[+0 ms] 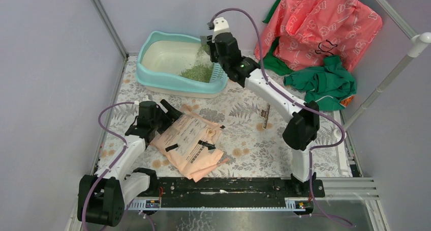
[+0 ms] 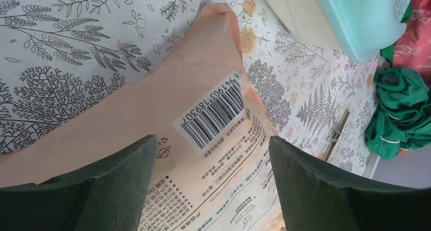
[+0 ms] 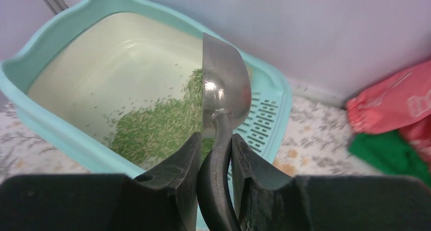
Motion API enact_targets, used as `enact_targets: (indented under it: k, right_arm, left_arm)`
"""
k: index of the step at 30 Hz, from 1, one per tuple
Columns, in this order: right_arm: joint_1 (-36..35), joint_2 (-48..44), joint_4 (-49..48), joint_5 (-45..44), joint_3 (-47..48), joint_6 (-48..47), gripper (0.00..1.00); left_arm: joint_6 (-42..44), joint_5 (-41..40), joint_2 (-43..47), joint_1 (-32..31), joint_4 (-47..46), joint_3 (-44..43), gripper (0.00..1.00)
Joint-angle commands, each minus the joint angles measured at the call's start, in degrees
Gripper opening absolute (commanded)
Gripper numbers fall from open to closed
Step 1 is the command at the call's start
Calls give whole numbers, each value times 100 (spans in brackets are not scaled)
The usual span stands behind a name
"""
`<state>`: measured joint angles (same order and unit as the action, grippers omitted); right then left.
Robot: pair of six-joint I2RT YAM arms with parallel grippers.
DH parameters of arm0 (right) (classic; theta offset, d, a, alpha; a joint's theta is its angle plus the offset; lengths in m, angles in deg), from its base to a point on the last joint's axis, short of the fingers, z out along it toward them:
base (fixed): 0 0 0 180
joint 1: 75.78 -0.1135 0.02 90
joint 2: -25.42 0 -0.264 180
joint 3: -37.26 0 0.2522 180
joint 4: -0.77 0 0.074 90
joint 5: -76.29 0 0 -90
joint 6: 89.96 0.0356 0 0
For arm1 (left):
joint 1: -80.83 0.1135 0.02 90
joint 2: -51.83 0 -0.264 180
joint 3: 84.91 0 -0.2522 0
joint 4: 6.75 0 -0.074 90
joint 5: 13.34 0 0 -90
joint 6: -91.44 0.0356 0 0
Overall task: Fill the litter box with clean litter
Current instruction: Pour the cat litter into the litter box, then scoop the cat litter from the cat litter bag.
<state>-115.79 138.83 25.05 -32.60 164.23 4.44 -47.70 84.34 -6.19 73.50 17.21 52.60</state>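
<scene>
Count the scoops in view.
1. The scoop is held by the right gripper over the litter box, near its grille end. Others may hide under the cloths.

Table: is wearing a pale covering printed with ferns and flowers.
Litter box: is sitting at the far left of the table, its slotted ledge pointing toward the middle.
Paper bag: peach, printed, is lying flat near the front, left of centre, at a slant.
Narrow dark strip: is lying right of centre, apart from the rest; too small to identify.
Green cloth: is lying crumpled at the right side.
Pink-red bag: is slumping in the far right corner, touching the green cloth.
</scene>
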Motion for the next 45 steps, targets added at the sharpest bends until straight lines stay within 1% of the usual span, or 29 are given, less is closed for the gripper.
enact_targets:
  k: [1, 3, 9, 10, 14, 17, 19, 21, 23, 25, 28, 30, 33, 36, 39, 45]
  right_arm:
    - [-483, 40, -694, -1297, 180, -1653, 0]
    - [-600, 176, -739, -1552, 241, -1956, 0]
    - [-826, 339, -993, -1903, 96, -2542, 0]
    - [-851, 327, -1175, -1946, 58, -2643, 0]
    - [-867, 107, -1304, -1982, -206, -2616, 0]
    - [-841, -455, -1111, -1777, -663, -2032, 0]
    - [-785, -1173, -582, -1385, -1140, -1323, 0]
    - [-657, -1972, -238, -773, -2039, -613, 0]
    - [-417, -2875, 87, 16, -2897, 123, 0]
    - [-165, -3780, 309, 701, -3835, 647, 0]
    - [-14, -5075, 650, 1221, -5071, 1222, 0]
    - [2, -5709, 938, 1683, -5609, 1689, 0]
    - [0, -6526, 1138, 2137, -6321, 2233, 0]
    - [1, -7008, 1211, 2442, -6982, 2635, 0]
    - [-1, -7272, 1074, 2612, -7460, 2903, 0]
    - [2, -7133, 589, 2771, -7748, 3063, 0]
  left_arm:
    - [67, 32, 55, 30, -197, 16, 88]
    - [63, 33, 67, 31, -182, 16, 88]
    - [62, 1, 179, 32, -74, -11, 88]
    - [63, -11, 197, 30, -60, -11, 88]
    - [63, -3, 216, 32, -27, -19, 88]
    - [75, -21, 236, 33, 4, -30, 88]
    - [88, -42, 266, 32, 36, -35, 88]
    - [102, -47, 298, 35, 55, -36, 88]
    - [122, -42, 309, 44, 68, -51, 88]
    - [148, -30, 294, 54, 70, -62, 88]
    - [190, 4, 269, 78, 47, -56, 88]
    - [199, 8, 225, 99, -9, -30, 88]
    - [227, 10, 90, 118, -68, -35, 88]
    - [239, -4, 37, 151, -91, -45, 88]
    - [230, -79, 21, 181, -89, -79, 89]
    - [230, -153, 0, 238, -50, -124, 90]
